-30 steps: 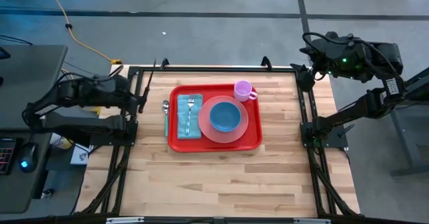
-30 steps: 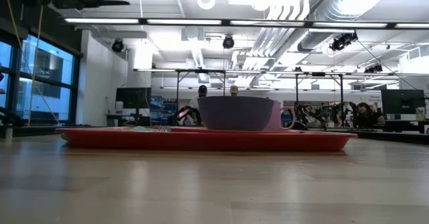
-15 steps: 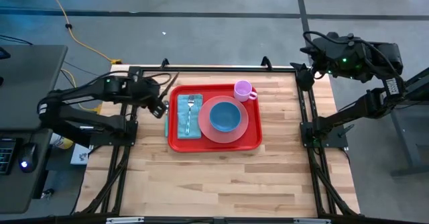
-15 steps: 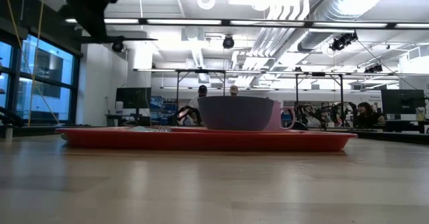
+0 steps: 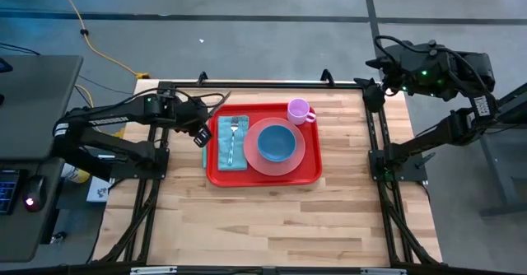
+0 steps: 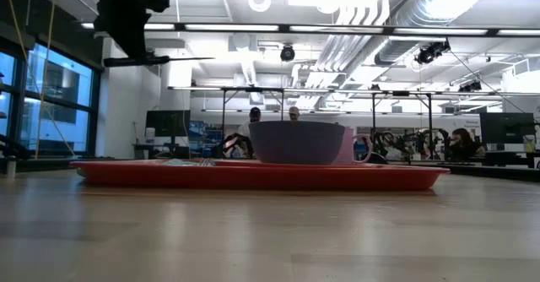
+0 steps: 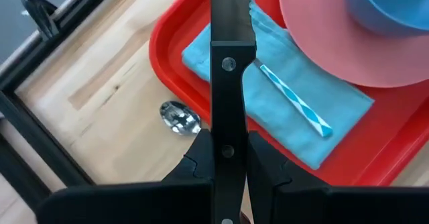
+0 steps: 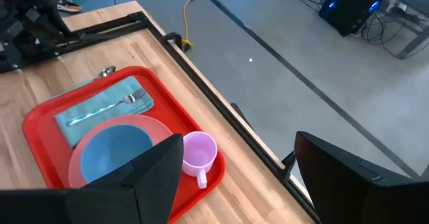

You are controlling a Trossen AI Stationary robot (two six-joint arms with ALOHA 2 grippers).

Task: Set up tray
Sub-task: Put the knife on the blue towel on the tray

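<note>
I see the wooden table (image 5: 263, 217) bearing the red tray (image 5: 262, 174) and a spoon (image 7: 179, 117) just beside it.

Two black jointed arms — green light on right arm (image 5: 423, 73), silver screws on the handle of the knife in the left gripper

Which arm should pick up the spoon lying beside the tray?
Left. Its gripper hovers at the tray's left edge, right by the spoon; the right gripper waits beyond the table's far right corner.

A white label is showing on the right arm in the high view.
</note>
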